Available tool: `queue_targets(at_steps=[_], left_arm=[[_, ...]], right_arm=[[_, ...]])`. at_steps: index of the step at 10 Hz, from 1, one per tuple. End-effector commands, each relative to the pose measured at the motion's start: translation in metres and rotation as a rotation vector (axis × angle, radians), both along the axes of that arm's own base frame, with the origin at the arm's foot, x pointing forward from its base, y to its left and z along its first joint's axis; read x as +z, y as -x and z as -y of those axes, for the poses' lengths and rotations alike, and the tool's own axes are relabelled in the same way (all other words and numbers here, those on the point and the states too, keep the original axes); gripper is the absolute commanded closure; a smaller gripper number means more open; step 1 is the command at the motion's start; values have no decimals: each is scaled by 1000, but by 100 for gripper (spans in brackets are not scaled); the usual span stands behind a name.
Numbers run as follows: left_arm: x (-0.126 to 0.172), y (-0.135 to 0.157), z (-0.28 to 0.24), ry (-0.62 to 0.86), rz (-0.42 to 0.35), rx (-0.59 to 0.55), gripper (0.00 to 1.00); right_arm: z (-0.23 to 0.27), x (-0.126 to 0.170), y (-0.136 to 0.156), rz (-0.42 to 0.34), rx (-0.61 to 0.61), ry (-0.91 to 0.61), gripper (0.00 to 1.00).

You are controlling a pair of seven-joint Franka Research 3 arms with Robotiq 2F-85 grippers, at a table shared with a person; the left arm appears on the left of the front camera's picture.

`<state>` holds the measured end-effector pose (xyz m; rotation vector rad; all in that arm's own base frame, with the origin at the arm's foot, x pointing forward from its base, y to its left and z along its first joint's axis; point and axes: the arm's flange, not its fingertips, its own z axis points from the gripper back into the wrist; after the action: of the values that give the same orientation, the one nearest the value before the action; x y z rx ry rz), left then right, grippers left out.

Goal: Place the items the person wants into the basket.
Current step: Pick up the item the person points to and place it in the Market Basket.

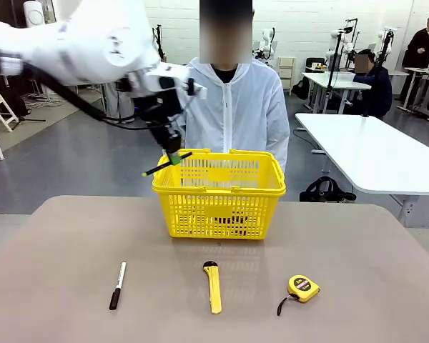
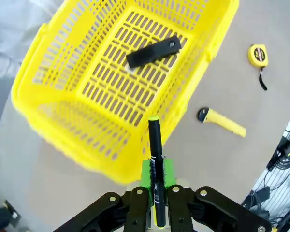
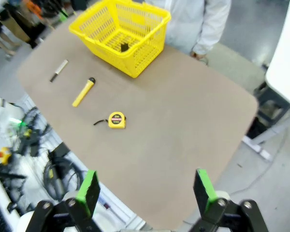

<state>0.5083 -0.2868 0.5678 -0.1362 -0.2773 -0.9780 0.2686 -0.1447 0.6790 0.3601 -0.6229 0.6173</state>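
I hold the pen [image 2: 155, 140] clenched in my left claw [image 1: 174, 158] above the basket [image 1: 218, 187] rim — ready to drop it in; right claw [image 3: 145, 188] hangs released.

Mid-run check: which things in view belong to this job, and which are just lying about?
Job: pen, clamped in the left gripper over the rim of the basket; small black object lying in the basket; utility knife on the table, probably.
Lying about: marker; tape measure.
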Motion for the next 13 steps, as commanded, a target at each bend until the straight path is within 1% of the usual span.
queue_targets(at_steps=[1, 2, 3, 4, 5, 6, 7, 8, 10, 11, 13], left_arm=[[5, -19, 32, -94, 6, -42, 100], [-2, -24, 43, -132, 21, -66, 100], [-11, -33, 55, -188, 23, -137, 100], [-17, -41, 63, -217, -6, -197, 100], [-23, -43, 68, -216, -19, -234, 100], [-28, -47, 72, -195, -25, -248, 100], [-32, -58, 79, -164, -33, -270, 100], [-37, -64, 81, -141, -35, -277, 100], [-43, -64, 80, -109, -29, -260, 100], [-45, -57, 81, -160, -27, -252, 100], [-45, -57, 81, -160, -27, -252, 100]], right_arm=[[0, -1, -1, 2, 12, -9, 0], [0, -1, -1, 2, 12, -9, 0], [0, -1, -1, 2, 12, -9, 0], [0, -1, -1, 2, 12, -9, 0], [0, -1, -1, 2, 12, -9, 0], [0, -1, -1, 2, 12, -9, 0], [0, -1, -1, 2, 12, -9, 0], [0, -1, -1, 2, 12, -9, 0], [0, -1, -1, 2, 12, -9, 0], [0, -1, -1, 2, 12, -9, 0], [0, -1, -1, 2, 12, -9, 0]])
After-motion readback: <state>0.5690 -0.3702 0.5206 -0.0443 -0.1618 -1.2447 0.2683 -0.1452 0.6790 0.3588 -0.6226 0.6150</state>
